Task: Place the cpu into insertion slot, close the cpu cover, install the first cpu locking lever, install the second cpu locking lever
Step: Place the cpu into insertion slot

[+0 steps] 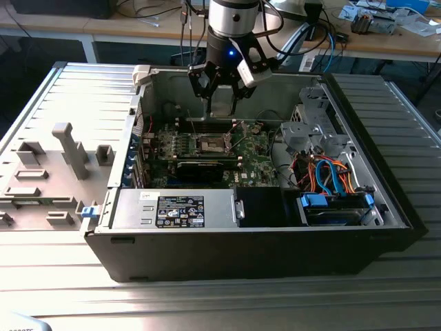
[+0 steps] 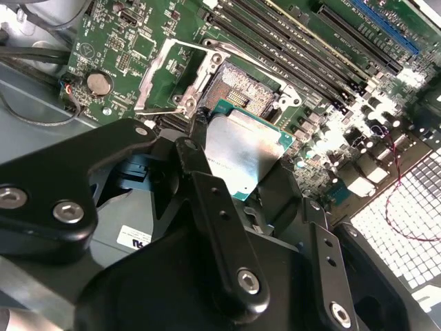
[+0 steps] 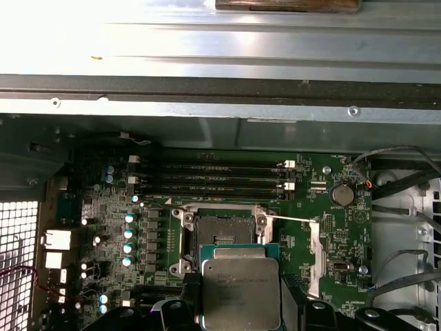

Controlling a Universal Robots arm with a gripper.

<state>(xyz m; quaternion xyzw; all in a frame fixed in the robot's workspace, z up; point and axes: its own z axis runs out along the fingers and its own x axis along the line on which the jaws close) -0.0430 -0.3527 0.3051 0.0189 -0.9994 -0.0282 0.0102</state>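
Note:
My gripper (image 1: 222,103) hangs inside the open computer case, shut on the cpu (image 1: 222,101), a flat square chip with a dull silver top. In both wrist views the cpu (image 3: 240,284) (image 2: 242,150) sits between black fingers (image 2: 207,186), held above the motherboard and just short of the insertion slot (image 3: 222,233) (image 2: 238,88). The slot lies bare, its contact field exposed. The cpu cover (image 2: 169,69), a silvery frame with an open window, stands swung open beside the slot (image 1: 210,143). A thin locking lever (image 3: 293,219) sticks out past the slot's corner.
Memory slots (image 3: 207,181) run beside the socket, and a coin battery (image 3: 342,194) sits nearby. A labelled power supply box (image 1: 176,209) and a drive bay with blue and orange cables (image 1: 331,181) fill the case's near side. Grey fixtures (image 1: 65,148) stand on the exterior view's left.

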